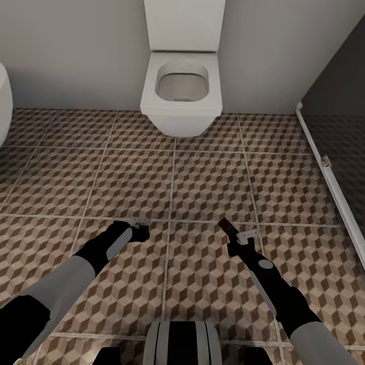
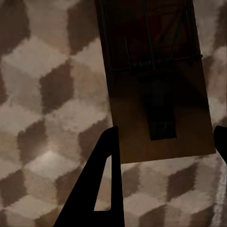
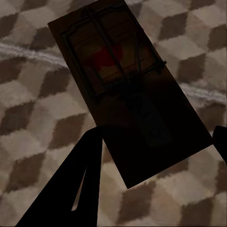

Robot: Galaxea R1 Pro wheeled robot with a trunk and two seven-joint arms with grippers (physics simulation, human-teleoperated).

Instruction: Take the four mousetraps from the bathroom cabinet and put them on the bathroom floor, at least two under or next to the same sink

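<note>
Each of my grippers holds a mousetrap above the cube-patterned bathroom floor (image 1: 203, 182). My left gripper (image 1: 141, 226) is shut on a brown board with wire parts, the mousetrap (image 2: 158, 85), whose near end sits between the dark fingers (image 2: 101, 189). It appears as a dark shape (image 1: 143, 233) in the head view. My right gripper (image 1: 238, 237) is shut on a second mousetrap (image 3: 127, 104), which is tilted and sticks out ahead (image 1: 226, 225). Its red bait patch faces the right wrist camera. The cabinet is out of view.
A white square toilet (image 1: 182, 96) stands against the wall straight ahead. A glass shower screen with a pale frame (image 1: 329, 172) runs along the right, with darker tiles behind it. The white sink's edge (image 1: 4, 106) shows at far left. Open floor lies between me and the toilet.
</note>
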